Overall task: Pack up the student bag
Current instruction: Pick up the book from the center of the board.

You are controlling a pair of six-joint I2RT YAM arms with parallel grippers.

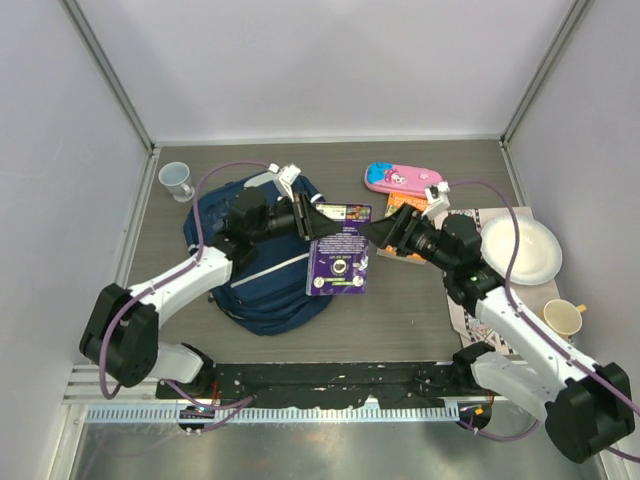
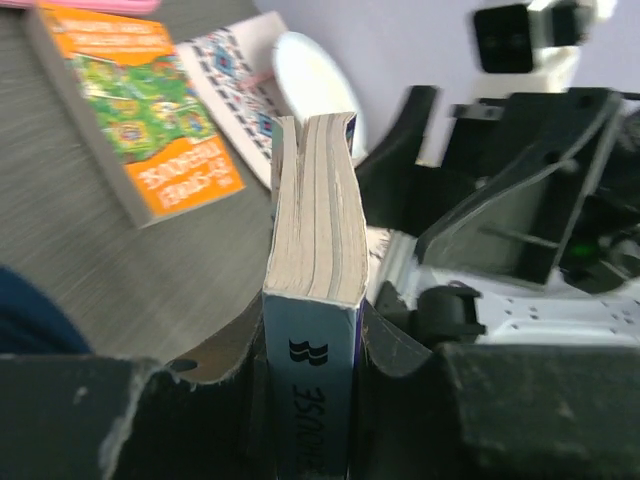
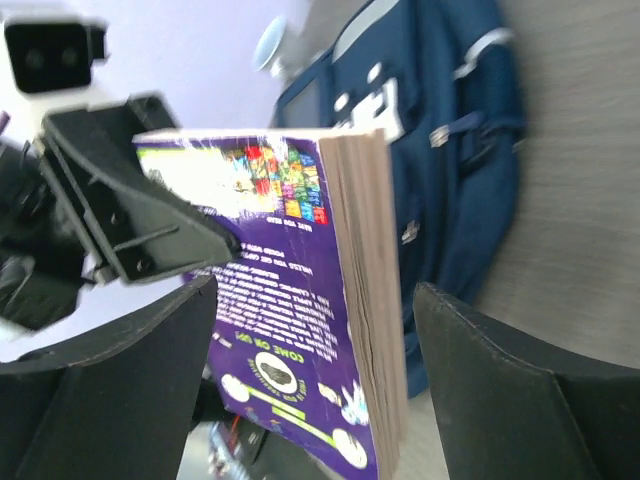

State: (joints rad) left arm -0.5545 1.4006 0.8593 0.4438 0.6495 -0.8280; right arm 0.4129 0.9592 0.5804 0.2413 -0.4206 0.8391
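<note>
The navy student bag (image 1: 255, 275) lies on the table at left, also in the right wrist view (image 3: 450, 130). My left gripper (image 1: 312, 222) is shut on a purple paperback book (image 1: 340, 255) and holds it above the table just right of the bag. In the left wrist view the book's spine (image 2: 310, 390) sits clamped in my left gripper (image 2: 310, 335). My right gripper (image 1: 385, 232) is open at the book's opposite edge. In the right wrist view my right gripper (image 3: 310, 390) straddles the book (image 3: 290, 330) with gaps on both sides.
An orange book (image 1: 405, 205) and a pink pencil case (image 1: 400, 178) lie behind my right gripper. A white plate (image 1: 520, 250) rests on a patterned mat at right, with a yellow cup (image 1: 563, 317) nearby. A pale cup (image 1: 178, 180) stands at back left.
</note>
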